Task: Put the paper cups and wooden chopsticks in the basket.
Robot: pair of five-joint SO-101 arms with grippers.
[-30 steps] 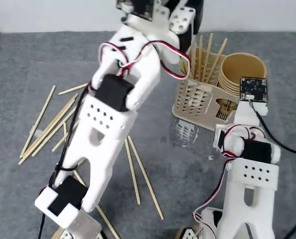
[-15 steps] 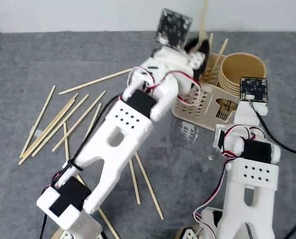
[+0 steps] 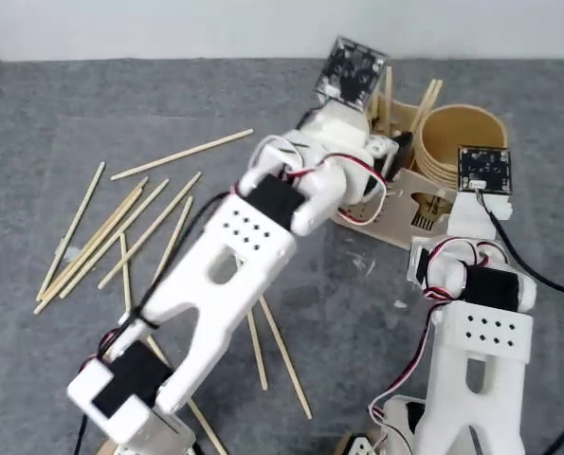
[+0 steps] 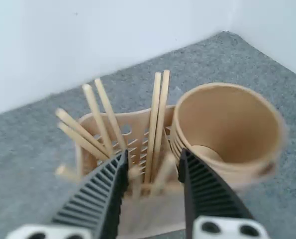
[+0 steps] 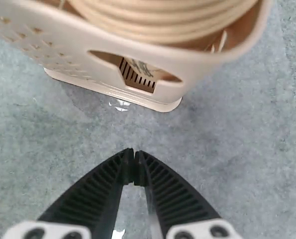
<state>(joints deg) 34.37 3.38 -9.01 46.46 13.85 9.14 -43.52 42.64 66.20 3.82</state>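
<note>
Paper cups (image 3: pixel 460 133) are in, stacked in the basket (image 3: pixel 416 210), and a bunch of chopsticks (image 4: pixel 155 114) stands upright beside them. Left gripper (image 4: pixel 152 155) hangs right over that bunch, jaws apart, nothing pinched. Right gripper (image 5: pixel 134 154) is pressed closed and empty, low over the grey mat (image 3: pixel 35 123), just short of the basket. Plenty left, I'd say: loose chopsticks (image 3: pixel 101 237) lie scattered across the mat, well away from the basket.

No readable txt or nos., label (image 5: pixel 139 66) in basket (image 5: pixel 197 62) cutout illegible
</note>
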